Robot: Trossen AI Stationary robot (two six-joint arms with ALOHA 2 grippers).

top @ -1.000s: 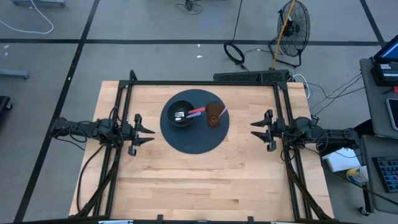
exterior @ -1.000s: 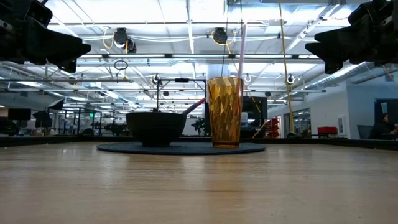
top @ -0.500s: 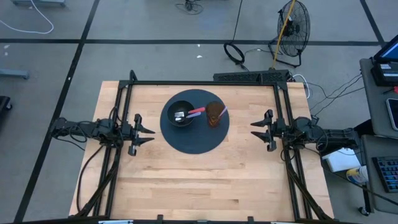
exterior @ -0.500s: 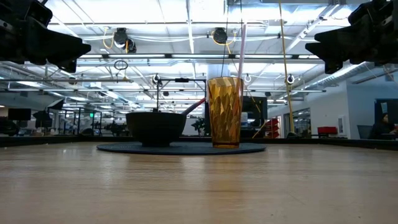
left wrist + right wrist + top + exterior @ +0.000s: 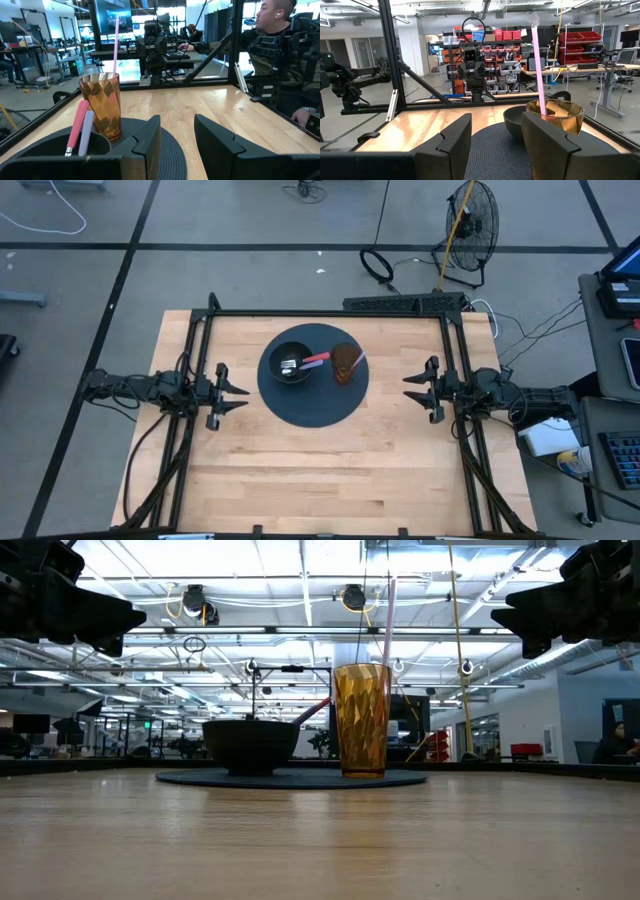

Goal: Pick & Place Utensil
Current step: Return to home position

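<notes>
Utensils (image 5: 305, 361) are lying in the bowl (image 5: 274, 368), with both arms hanging clear at the sides
The bowl and the glass (image 5: 345, 364) with its straw (image 5: 358, 359) are standing side by side on the placemat (image 5: 312, 408) mid-tabletop (image 5: 330, 470). The left hand (image 5: 244, 398) is hovering at the left edge, nearer the bowl, and the right hand (image 5: 407, 388) is hovering opposite, nearer the glass. Both are pointing inward, fingers apart and gripping nothing, well apart from the setting, so homing looks nearly complete
</notes>
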